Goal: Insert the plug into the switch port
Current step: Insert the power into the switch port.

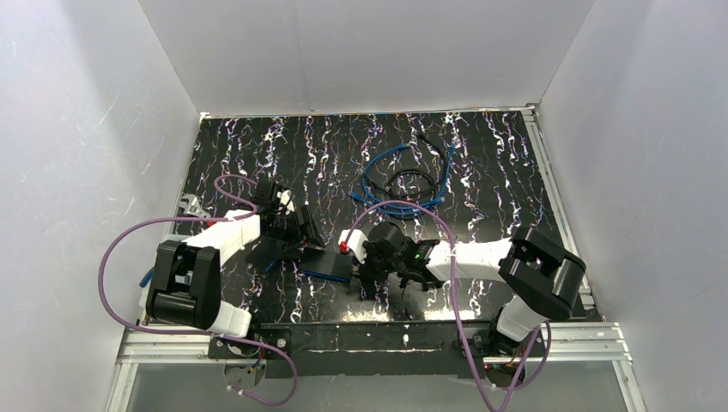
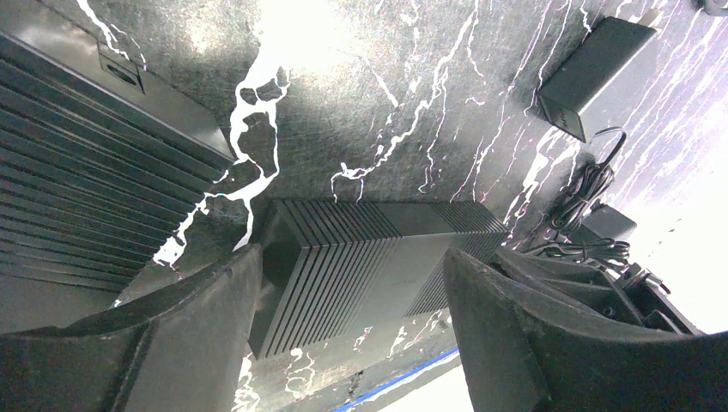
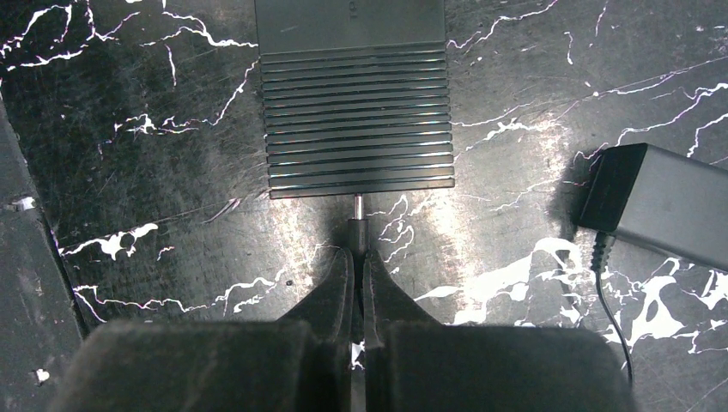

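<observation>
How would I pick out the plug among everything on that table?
Find the ribbed black box on the marbled black table, in the right wrist view. Just below its edge, the right gripper pinches a thin black plug with a short metal pin. The neighbouring adapter is a bulky smooth block.

From its elbow my left arm [image 1: 225, 236] stretches toward 2 o'clock. Its hand [image 2: 352, 262] stands wide open, with the two fingers [image 2: 197, 326] well apart. My right arm [image 1: 476, 255] reaches toward 9 o'clock, and its hand [image 3: 357, 257] is closed tight, pinching the plug [image 3: 357, 225].
</observation>
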